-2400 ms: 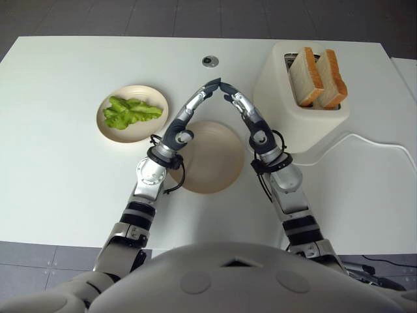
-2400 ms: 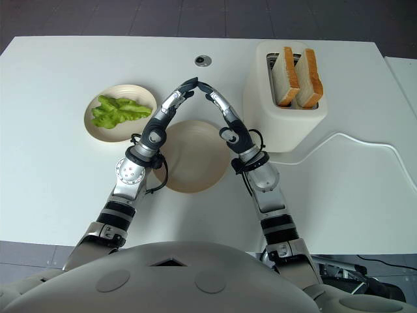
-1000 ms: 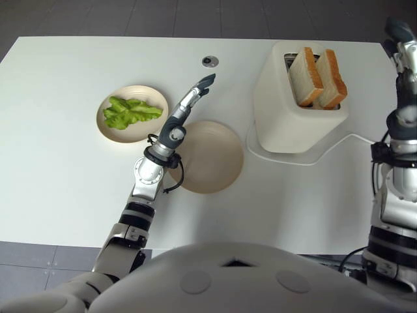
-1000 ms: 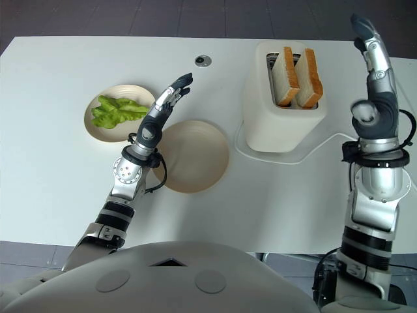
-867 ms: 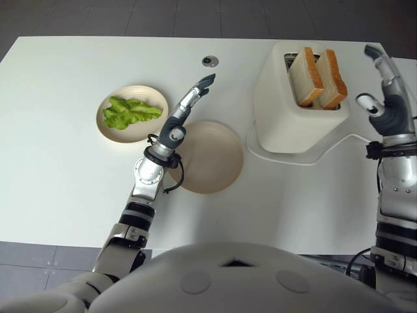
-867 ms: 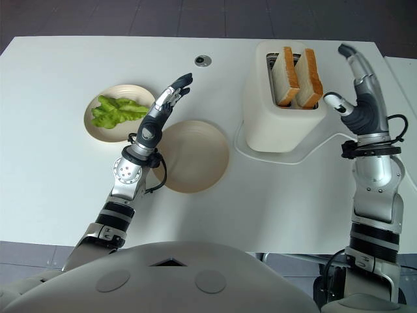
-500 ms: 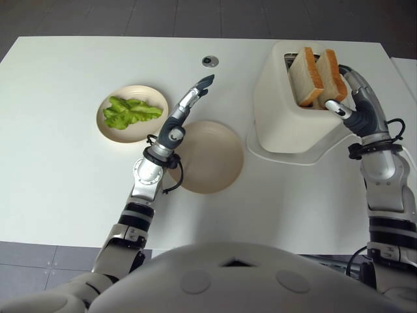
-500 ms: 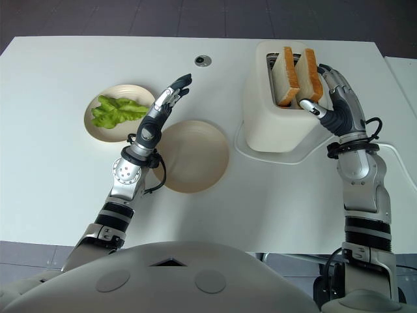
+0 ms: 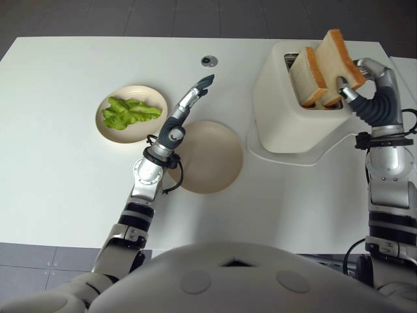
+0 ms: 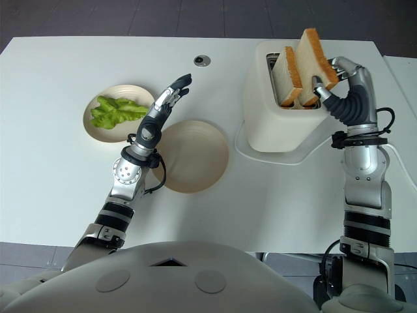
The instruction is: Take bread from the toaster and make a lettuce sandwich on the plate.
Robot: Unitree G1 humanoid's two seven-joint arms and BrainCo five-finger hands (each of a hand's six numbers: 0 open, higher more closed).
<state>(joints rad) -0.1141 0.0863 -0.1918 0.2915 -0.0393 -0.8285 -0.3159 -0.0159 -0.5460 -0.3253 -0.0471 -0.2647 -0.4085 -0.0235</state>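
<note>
A cream toaster (image 9: 287, 117) stands at the back right with one bread slice (image 9: 303, 75) in its left slot. My right hand (image 9: 371, 88) is shut on the second bread slice (image 9: 335, 55), which is raised and tilted, its lower end still at the right slot. An empty beige plate (image 9: 212, 160) lies in the middle of the table. My left hand (image 9: 189, 103) is stretched out flat and open above the plate's far left rim. Green lettuce (image 9: 129, 112) lies on a smaller plate (image 9: 111, 130) to the left.
A white cable (image 9: 306, 156) runs from the toaster's base across the table towards the right edge. A small round metal fitting (image 9: 210, 61) is set into the table top at the back.
My right arm swung from the middle out to the right, closed on the right-hand slice and lifted it partway out of the toaster. The left hand has stayed over the plate's rim.
</note>
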